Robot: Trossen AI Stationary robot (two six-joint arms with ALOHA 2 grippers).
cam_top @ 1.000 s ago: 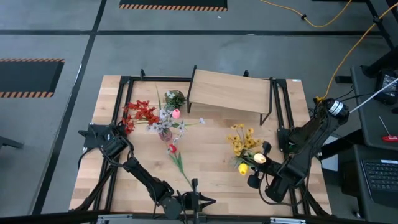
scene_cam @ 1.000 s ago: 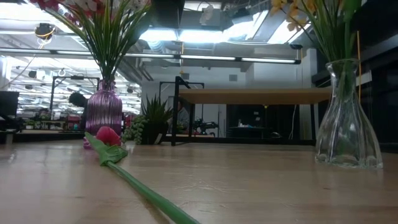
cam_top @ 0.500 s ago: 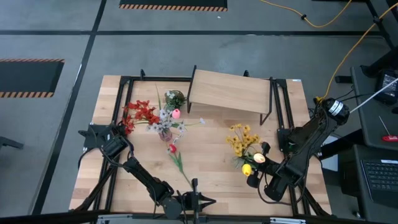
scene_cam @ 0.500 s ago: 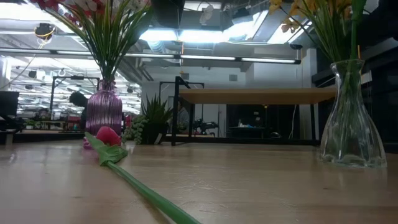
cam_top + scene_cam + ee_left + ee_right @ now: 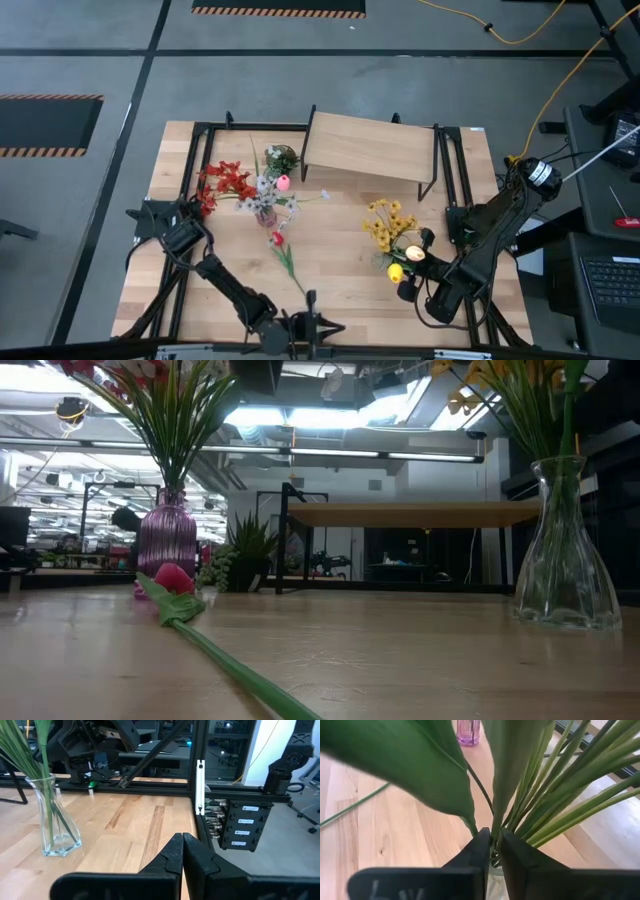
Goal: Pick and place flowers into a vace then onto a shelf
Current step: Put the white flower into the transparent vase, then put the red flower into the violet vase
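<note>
Change | clear vase (image 5: 566,545) with my yellow tulip (image 5: 396,271) shifted slightly toward the table's right edge | my right gripper (image 5: 491,851) has eased its fingers slightly apart around the stem

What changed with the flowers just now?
The right tool lowered the yellow tulip, so its stem now stands in the clear vase. In the low view the vase slid a little to the right. The pink vase, the red tulip lying on the table, the shelf and the shut left tool stayed put.
</note>
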